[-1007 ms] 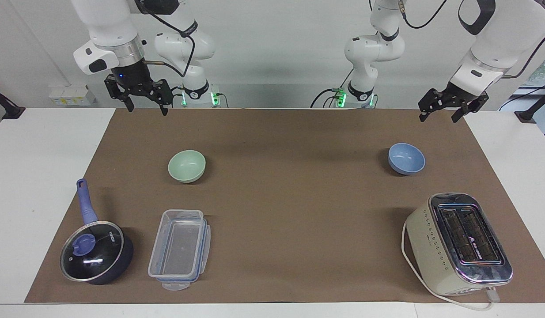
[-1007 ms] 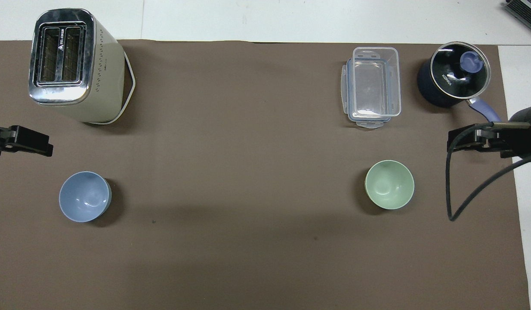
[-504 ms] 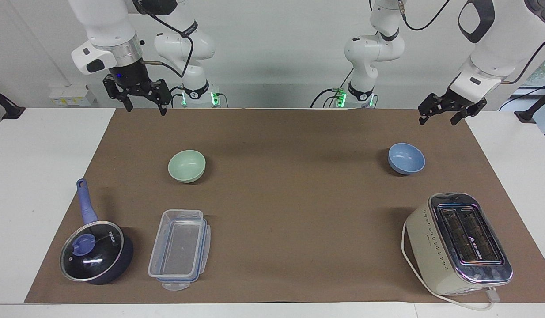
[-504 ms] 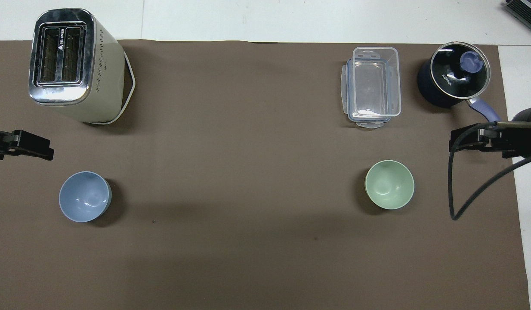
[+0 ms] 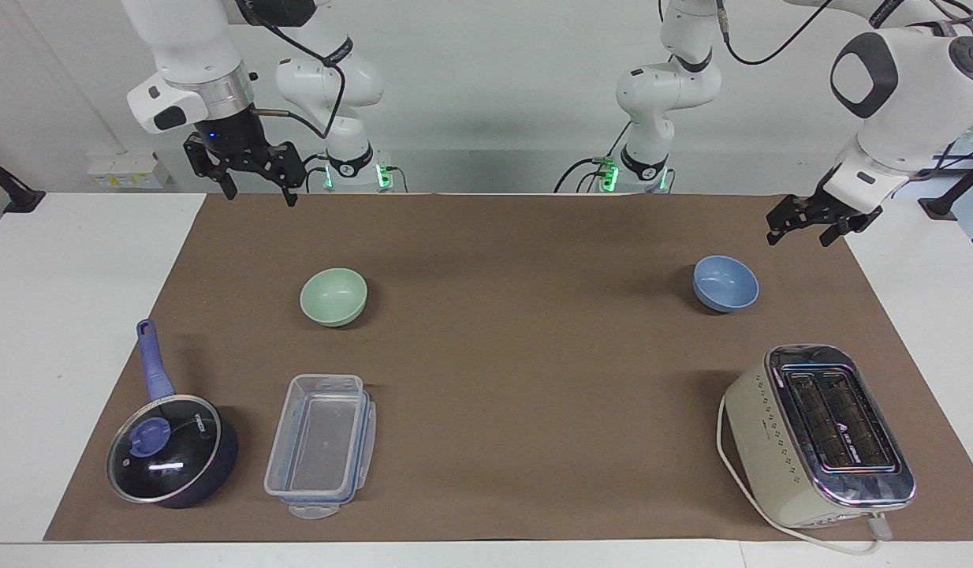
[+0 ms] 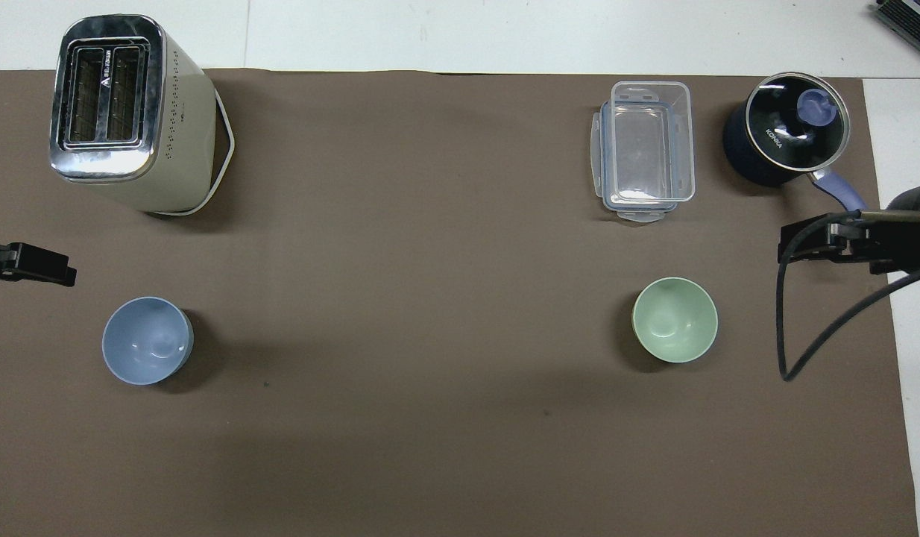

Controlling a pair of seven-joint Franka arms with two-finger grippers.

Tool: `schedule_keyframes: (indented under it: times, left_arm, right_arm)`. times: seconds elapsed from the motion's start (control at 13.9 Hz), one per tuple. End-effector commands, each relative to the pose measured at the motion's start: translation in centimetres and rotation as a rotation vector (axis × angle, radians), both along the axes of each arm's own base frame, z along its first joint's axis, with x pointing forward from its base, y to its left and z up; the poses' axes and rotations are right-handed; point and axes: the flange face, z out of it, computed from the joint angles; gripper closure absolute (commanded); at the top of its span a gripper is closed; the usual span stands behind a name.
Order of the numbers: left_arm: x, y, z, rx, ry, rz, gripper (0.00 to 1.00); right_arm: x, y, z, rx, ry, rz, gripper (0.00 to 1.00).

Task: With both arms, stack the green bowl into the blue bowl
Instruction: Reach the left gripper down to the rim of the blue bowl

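Brown mat [image 5: 518, 355]: green bowl [image 5: 333, 296], blue bowl [image 5: 725, 283] well apart.

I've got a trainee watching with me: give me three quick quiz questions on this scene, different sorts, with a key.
1. True or false: the pale mint-green bowl already sits inside the periwinkle-blue bowl.
2. Which lies nearer the robots: the green bowl or the clear plastic container?
3. Fill in: the left gripper and the right gripper are both ____ and hold nothing.

Key: 1 false; 2 the green bowl; 3 open.
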Motion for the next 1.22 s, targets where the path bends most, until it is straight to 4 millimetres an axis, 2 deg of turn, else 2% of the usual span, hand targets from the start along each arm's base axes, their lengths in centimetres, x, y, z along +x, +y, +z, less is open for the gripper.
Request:
schedule_keyframes:
  times: [0.0, 0.29, 0.36, 0.72, 0.86, 1.15]
  left_arm:
    - [-1.2, 1.2, -1.4, 0.014, -0.029, -0.037, 0.0]
    - [-1.5, 2.0, -5.4, 0.014, -0.031, -0.024, 0.0]
    - [-1.8, 2.8, -6.7, 0.015, -0.033, -0.01, 0.0]
    - [-2.3, 3.4, -10.5, 0.014, -0.038, -0.023, 0.0]
    - [-2.9, 4.1, -12.9, 0.01, -0.04, -0.016, 0.0]
    - [-4.3, 4.1, -16.1, -0.024, -0.002, 0.002, 0.0]
  right_arm:
    - [-0.5, -0.2, 0.1, 0.008, 0.011, -0.018, 0.0]
    - [-0.5, -0.2, 0.0, 0.008, 0.013, -0.018, 0.0]
    - [-0.5, -0.2, 0.0, 0.008, 0.013, -0.018, 0.0]
    - [-0.6, -0.3, 0.0, 0.008, 0.013, -0.02, 0.0]
    - [-0.6, -0.3, 0.0, 0.008, 0.013, -0.02, 0.0]
    - [-0.6, -0.3, 0.0, 0.008, 0.013, -0.02, 0.0]
